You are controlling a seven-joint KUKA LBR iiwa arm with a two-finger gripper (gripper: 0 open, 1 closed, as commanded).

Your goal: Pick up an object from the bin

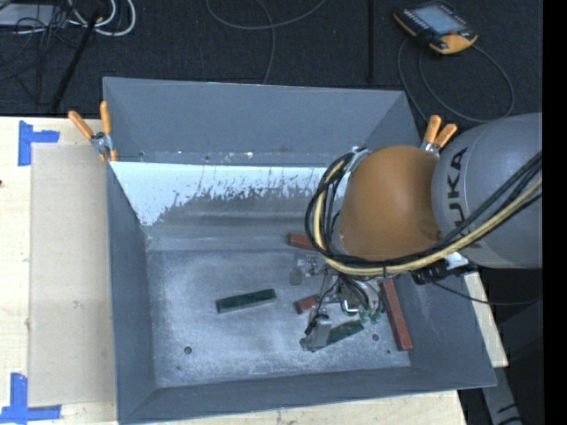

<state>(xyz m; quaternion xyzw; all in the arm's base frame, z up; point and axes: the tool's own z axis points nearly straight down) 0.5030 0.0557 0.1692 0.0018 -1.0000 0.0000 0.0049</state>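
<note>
My gripper (pixel 314 328) reaches down to the bin floor at the front right, below the arm's orange cover. Right beside its tip, on the right, lies a small green flat piece (pixel 345 331); whether the two touch I cannot tell. A short reddish-brown piece (pixel 306 304) lies just up and left of the tip. A long reddish-brown stick (pixel 397 315) lies lengthwise along the right side of the floor, to the gripper's right.
A dark green flat bar (pixel 245 301) lies alone mid-floor, left of the gripper. Another reddish piece (pixel 299 239) pokes out near the back wall, partly under the arm's cover and cables. The bin's sloped walls rise on all sides.
</note>
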